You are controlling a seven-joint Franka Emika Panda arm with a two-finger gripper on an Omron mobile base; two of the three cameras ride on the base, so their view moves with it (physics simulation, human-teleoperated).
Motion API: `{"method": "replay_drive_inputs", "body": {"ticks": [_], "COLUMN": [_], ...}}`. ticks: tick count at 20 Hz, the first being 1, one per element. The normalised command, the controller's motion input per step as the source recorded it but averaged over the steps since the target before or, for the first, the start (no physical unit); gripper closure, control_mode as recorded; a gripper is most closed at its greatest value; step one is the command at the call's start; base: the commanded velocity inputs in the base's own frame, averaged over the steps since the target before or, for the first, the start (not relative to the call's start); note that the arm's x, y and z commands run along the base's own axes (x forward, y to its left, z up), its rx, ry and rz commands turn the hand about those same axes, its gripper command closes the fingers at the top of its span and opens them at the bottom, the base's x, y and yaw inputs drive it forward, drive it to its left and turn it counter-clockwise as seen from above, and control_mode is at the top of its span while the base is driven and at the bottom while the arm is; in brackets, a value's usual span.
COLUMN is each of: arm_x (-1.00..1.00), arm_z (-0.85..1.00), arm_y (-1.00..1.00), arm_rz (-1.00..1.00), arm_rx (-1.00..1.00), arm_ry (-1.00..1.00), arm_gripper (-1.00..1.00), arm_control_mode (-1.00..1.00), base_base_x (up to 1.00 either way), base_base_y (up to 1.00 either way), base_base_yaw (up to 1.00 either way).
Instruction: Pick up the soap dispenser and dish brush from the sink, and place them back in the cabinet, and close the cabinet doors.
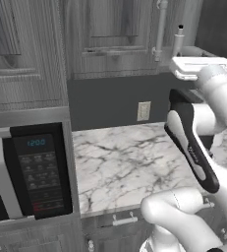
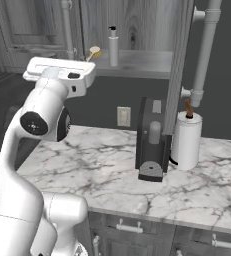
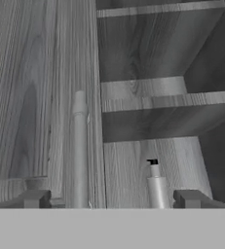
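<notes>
Claw spread wide, empty, facing soap dispenser on cabinet shelf; right base view adds dish brush beside

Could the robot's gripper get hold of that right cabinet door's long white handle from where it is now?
Probably yes: the gripper is open, nothing blocks the right door's handle, and the arm need only shift a little.

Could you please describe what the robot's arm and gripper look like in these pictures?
The arm is glossy white with rounded segments and dark joint caps; a black panel runs along one link. The gripper has a flat white hand and two small dark grey, blocky fingertips. No cables are visible.
</notes>
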Motion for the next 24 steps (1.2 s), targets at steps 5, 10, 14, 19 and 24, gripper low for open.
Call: {"method": "replay_drive_inputs", "body": {"ticks": [5,10,14,19,24], "arm_x": [-0.72,-0.65,-0.71,-0.75,-0.36], "arm_z": [0.21,0.13,0.0,0.0,0.0], "arm_y": [-0.08,-0.07,-0.09,-0.19,-0.26], "arm_rz": [0.0,0.0,0.0,0.0,0.0], "arm_rx": [0.0,0.0,0.0,0.0,0.0], "arm_ry": [0.1,0.09,0.06,0.01,0.0], "arm_gripper": [-1.0,-1.0,-1.0,-1.0,-1.0], "arm_control_mode": [-1.0,-1.0,-1.0,-1.0,-1.0], "base_base_x": [0.0,0.0,0.0,0.0,0.0], "base_base_y": [0.0,0.0,0.0,0.0,0.0], "base_base_yaw": [0.0,0.0,0.0,0.0,0.0]}}
